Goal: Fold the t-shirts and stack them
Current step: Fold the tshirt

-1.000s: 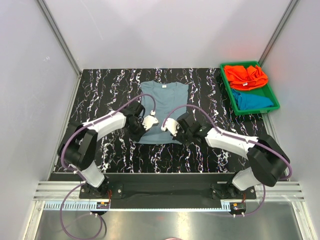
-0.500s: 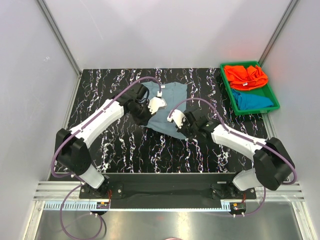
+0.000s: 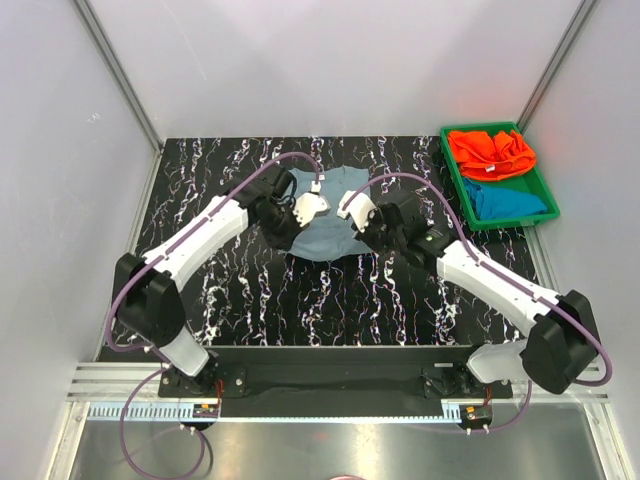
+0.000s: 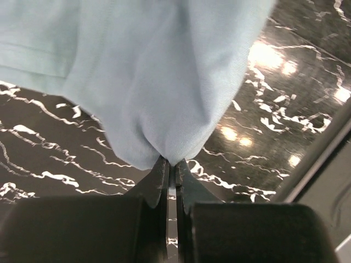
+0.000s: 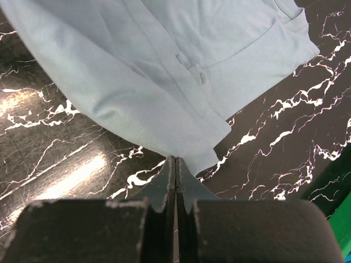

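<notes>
We find left gripper and right gripper each clamped on an edge of the dusty grey-blue cloth t-shirt, draped beyond the jaws (slim purchase); uneven travel could tug it free.

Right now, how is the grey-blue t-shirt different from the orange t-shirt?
The grey-blue t-shirt lies on the marbled table; the orange t-shirt sits in the green tray. The left gripper and right gripper pinch the grey-blue t-shirt; no gripper touches the orange t-shirt, which is crumpled. Both are plain cloth.
</notes>
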`<action>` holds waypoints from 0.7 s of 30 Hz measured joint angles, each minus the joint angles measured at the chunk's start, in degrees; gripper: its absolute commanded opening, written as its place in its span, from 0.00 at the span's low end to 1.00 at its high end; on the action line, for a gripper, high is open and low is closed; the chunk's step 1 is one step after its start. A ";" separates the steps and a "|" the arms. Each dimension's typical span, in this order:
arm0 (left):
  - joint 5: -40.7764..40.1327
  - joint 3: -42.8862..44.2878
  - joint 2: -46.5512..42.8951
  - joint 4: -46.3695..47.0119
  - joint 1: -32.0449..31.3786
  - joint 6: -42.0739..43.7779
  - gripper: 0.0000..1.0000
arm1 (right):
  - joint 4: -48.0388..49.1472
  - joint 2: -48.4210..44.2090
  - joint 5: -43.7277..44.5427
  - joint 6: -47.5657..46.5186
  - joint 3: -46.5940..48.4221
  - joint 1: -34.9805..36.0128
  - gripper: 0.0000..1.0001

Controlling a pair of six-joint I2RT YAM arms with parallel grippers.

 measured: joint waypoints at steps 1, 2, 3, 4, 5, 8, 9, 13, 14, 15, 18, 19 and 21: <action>-0.11 0.02 0.37 0.33 0.57 -0.09 0.00 | 0.07 0.17 0.07 -0.22 0.00 -0.13 0.00; -0.28 0.04 0.83 0.63 1.33 -0.11 0.00 | 0.17 0.37 0.09 -0.42 0.00 -0.35 0.00; -0.44 0.07 1.53 1.07 2.19 -0.11 0.00 | 0.31 0.63 0.17 -0.61 0.00 -0.70 0.00; -0.68 0.33 2.43 1.31 3.04 -0.09 0.00 | 0.52 0.94 0.28 -0.70 0.00 -0.98 0.00; -0.76 0.85 3.32 1.29 3.69 -0.07 0.00 | 0.76 1.51 0.33 -0.87 0.11 -1.42 0.00; -0.98 3.93 7.13 1.75 5.68 -0.07 0.00 | 1.64 4.24 0.31 -1.29 1.22 -2.58 0.00; -1.01 5.31 8.39 2.03 6.21 -0.07 0.00 | 2.01 5.51 0.31 -1.44 2.08 -2.99 0.00; -1.62 11.04 13.09 2.71 7.69 -0.02 0.00 | 3.93 10.03 0.35 -2.05 5.92 -4.90 0.00; -1.77 12.48 14.05 2.82 7.96 0.09 0.00 | 4.26 11.19 0.35 -2.21 7.08 -5.46 0.00; -1.97 13.97 15.02 2.86 8.20 0.26 0.00 | 4.92 12.33 0.33 -2.38 8.22 -6.03 0.00; -2.45 18.34 17.92 2.95 8.68 0.74 0.00 | 6.19 15.98 0.35 -2.75 12.02 -7.54 0.00; -2.64 19.93 18.99 2.93 8.83 0.90 0.00 | 6.73 17.22 0.33 -2.84 13.20 -7.98 0.00; -3.06 22.82 21.11 3.21 9.11 1.05 0.00 | 7.91 19.43 0.35 -2.95 15.17 -8.72 0.00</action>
